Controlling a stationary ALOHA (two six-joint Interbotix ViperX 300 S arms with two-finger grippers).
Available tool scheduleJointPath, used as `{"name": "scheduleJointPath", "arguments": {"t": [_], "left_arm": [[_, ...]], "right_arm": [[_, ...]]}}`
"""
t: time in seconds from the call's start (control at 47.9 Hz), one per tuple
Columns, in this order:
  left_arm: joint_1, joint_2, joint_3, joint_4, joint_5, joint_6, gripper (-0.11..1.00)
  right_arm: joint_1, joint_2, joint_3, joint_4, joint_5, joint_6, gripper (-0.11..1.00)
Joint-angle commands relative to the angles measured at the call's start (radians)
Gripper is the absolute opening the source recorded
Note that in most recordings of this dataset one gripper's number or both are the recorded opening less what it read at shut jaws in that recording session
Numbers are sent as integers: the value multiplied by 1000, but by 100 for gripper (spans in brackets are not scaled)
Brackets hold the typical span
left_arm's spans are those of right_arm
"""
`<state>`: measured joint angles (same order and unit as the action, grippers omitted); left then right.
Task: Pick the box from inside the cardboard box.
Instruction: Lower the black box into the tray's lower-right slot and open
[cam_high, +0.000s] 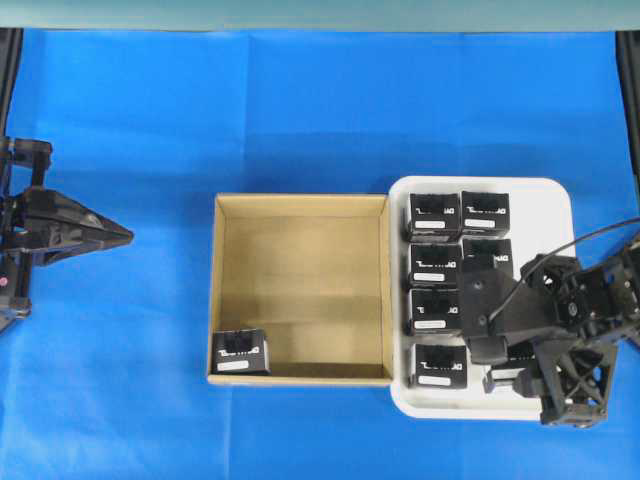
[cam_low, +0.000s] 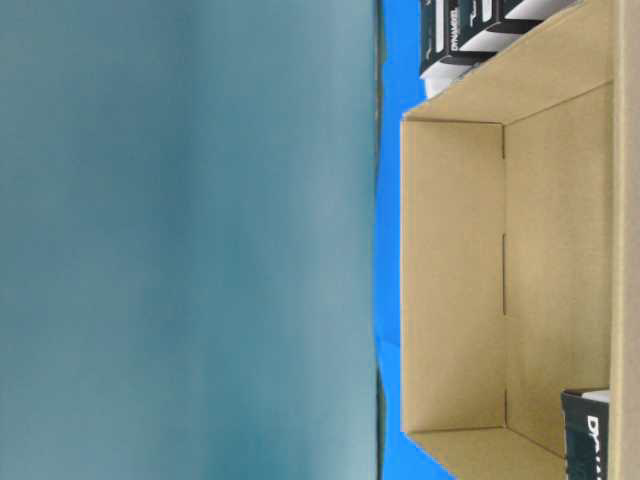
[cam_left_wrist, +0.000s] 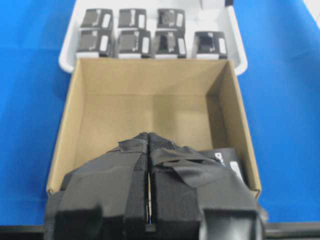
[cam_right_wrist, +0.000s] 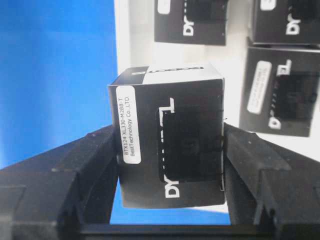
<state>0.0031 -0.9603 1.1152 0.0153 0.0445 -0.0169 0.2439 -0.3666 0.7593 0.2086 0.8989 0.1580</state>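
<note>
One box (cam_high: 240, 351) remains inside the cardboard box (cam_high: 300, 205), tucked into the corner that shows at the lower left of the overhead view, touching both walls there. Its long side runs left to right in that view, label strip toward the bottom edge.

From where I drive, the left gripper (cam_high: 122, 236) is the nearer tool on that side. It sits out over the blue cloth (cam_high: 300, 110), well apart from the carton, fingers pressed together and holding nothing. The box lies ahead of it and off to one side; in the left wrist view it peeks out just right of the closed fingertips (cam_left_wrist: 165, 150), against the near wall.

My right gripper (cam_right_wrist: 170, 165) is busy: its pads are clamped on the two sides of another black box (cam_right_wrist: 170, 150), held above the white tray (cam_high: 550, 195) where several identical boxes already sit.

I judge the coming reach belongs to the left arm, which would need to spread its fingers and come in over the near wall, squeezing across the short width. Two walls crowd that corner, so finger clearance looks tight.
</note>
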Motion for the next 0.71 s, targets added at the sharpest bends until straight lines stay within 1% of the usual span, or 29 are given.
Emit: {"name": "scheduleJointPath", "arguments": {"t": [0.0, 0.125, 0.271, 0.501, 0.689], "left_arm": [[0, 6, -26, 2, -5, 0, -5], [3, 6, -23, 2, -5, 0, -5], [11, 6, -25, 2, -5, 0, -5], [11, 6, -25, 2, -5, 0, -5], [11, 6, -25, 2, -5, 0, -5]], "right_arm": [[9, 8, 38, 17, -67, 2, 62], [14, 12, 103, 20, -153, 2, 62], [14, 29, 140, 20, -222, 0, 62], [14, 98, 150, 20, -288, -2, 62], [15, 129, 147, 20, -293, 2, 62]]}}
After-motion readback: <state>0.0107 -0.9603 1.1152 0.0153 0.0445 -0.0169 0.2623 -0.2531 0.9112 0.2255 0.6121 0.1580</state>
